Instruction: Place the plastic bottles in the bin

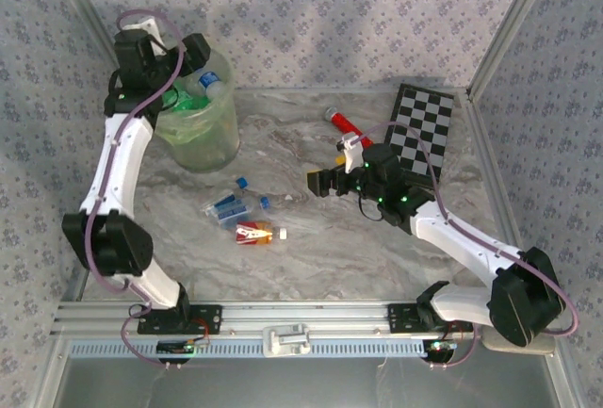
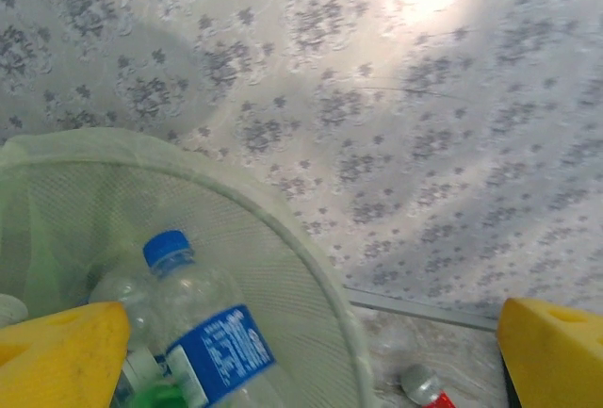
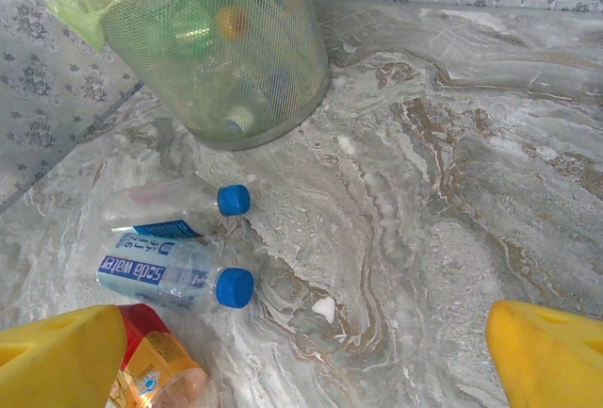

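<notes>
A grey marbled bench (image 1: 377, 248) spreads across the enclosure, and at its far left corner stands the translucent pale-green plastic bin (image 1: 203, 139), round, lined with a thin bag and already holding several bottles. A black-and-white checkerboard (image 1: 424, 130) lies at the far right. The left claw (image 2: 306, 361) hangs above the bin's mouth with its yellow fingers spread wide and nothing between them; under it, inside the bin, lies a clear plastic bottle with a blue cap and blue label (image 2: 203, 333). The right claw (image 3: 301, 361) hovers well above mid-bench, equally wide and empty. In front of it, two clear blue-capped plastic bottles (image 3: 170, 271) lie side by side near the bin, and a red-labelled bottle (image 3: 155, 370) sits beside one finger. A red cylinder (image 1: 344, 123) rests by the checkerboard.
</notes>
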{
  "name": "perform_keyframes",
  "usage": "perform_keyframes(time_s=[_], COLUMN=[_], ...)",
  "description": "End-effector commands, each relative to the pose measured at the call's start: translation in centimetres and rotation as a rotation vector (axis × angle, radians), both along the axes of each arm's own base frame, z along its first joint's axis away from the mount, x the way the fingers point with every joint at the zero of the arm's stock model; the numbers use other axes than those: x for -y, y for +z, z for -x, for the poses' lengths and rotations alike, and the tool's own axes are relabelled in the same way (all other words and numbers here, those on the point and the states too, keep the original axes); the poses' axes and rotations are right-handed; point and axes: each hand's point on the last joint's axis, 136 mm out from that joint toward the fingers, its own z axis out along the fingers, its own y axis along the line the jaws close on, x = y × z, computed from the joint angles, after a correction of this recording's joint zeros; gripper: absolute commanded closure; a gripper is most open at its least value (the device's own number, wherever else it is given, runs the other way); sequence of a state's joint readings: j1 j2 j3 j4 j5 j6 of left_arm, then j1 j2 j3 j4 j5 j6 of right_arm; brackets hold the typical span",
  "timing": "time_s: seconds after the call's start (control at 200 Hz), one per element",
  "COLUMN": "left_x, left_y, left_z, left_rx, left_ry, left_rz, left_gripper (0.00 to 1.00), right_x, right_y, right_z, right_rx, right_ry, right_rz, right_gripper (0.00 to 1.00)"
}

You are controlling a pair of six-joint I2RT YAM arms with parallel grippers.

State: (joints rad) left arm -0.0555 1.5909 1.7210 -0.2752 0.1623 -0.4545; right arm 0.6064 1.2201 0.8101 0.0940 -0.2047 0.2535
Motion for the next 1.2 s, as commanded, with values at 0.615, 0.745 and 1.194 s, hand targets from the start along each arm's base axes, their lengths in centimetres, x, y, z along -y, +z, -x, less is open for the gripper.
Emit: perform_keyframes(time_s=[0.615,0.745,1.194], left_x=[12.1,14.0,15.6], left_y=[-16.2,-19.7,-28.0], left_z=[19.3,21.0,25.1], left_rx=[-0.267,-0.347,-0.609], left_ry=[-0.428,-0.494,-0.581], left_rz=[-0.060,-0.080,-0.289], left_gripper=[0.00,0.00,0.00], right_x=[0.7,1.1,2.0], right_y=[-2.1,-2.4,-2.3], right_z=[-3.0,-3.2,-3.0], right_rx=[-0.101,-0.118,-0.122], right_ry=[-0.142,-0.163,-0.193], right_rz=[-0.003,-0.014,-0.022], right_gripper=[0.00,0.00,0.00])
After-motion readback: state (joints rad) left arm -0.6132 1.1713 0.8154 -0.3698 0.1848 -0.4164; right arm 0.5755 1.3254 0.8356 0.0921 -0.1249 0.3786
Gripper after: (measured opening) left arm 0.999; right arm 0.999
